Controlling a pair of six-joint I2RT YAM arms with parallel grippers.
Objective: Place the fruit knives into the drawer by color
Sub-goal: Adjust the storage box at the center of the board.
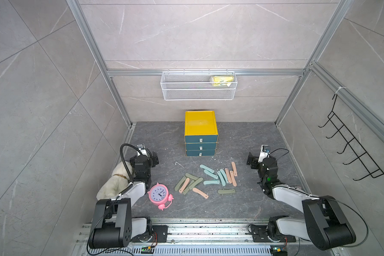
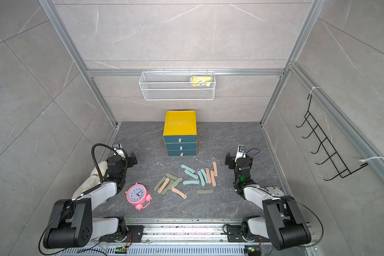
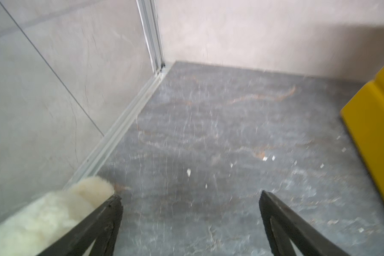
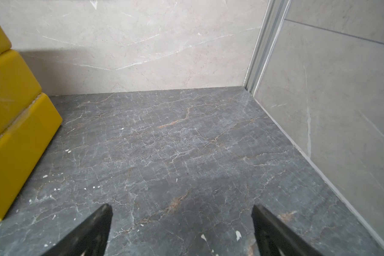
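Several fruit knives lie scattered mid-table in both top views: salmon pink ones [image 1: 200, 192], olive green ones [image 1: 226, 191] and pale teal ones [image 1: 211, 182], also a teal one [image 2: 190, 182]. Behind them stands the drawer [image 1: 200, 124], a yellow case with three dark teal drawers, all pushed in. Its yellow side shows in the left wrist view [image 3: 375, 133] and the right wrist view [image 4: 13, 133]. My left gripper [image 1: 153, 158] [image 3: 190, 195] hangs open left of the drawer. My right gripper [image 1: 251, 160] [image 4: 181, 206] is open to its right. Neither holds anything.
A pink alarm clock [image 1: 159, 194] sits by the left arm, and a white plush toy [image 1: 115, 181] [image 3: 53, 217] lies against the left wall beside my left fingers. A white wire basket [image 1: 198, 93] with a yellow packet [image 1: 222, 80] hangs on the back wall. A black hook rack [image 1: 353, 150] hangs right.
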